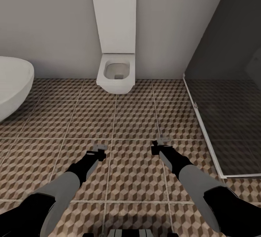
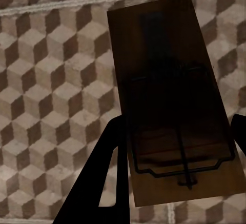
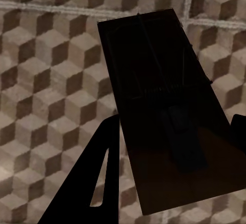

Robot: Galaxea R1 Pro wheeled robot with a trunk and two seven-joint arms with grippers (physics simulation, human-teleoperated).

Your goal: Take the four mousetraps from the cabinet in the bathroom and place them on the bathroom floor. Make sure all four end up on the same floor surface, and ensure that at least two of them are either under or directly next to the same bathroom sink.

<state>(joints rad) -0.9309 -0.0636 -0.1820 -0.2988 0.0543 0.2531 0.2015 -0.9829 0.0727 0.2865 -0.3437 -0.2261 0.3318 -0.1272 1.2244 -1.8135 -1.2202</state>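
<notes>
Cube-patterned bathroom floor — toilet, bathtub.

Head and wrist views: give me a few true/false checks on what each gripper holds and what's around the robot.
1. The left gripper holds a mousetrap. True.
2. The right gripper is empty. False: its fingers are shut on a second mousetrap.
3. The toilet stands against the wall ahead, with its lid up. True.
4. The floor is plain white tile. False: it carries a brown, beige and white cube pattern.
5. A bathtub shows on the robot's left. True.
6. Both mousetraps already lie on the floor. False: both are held above it.
</notes>
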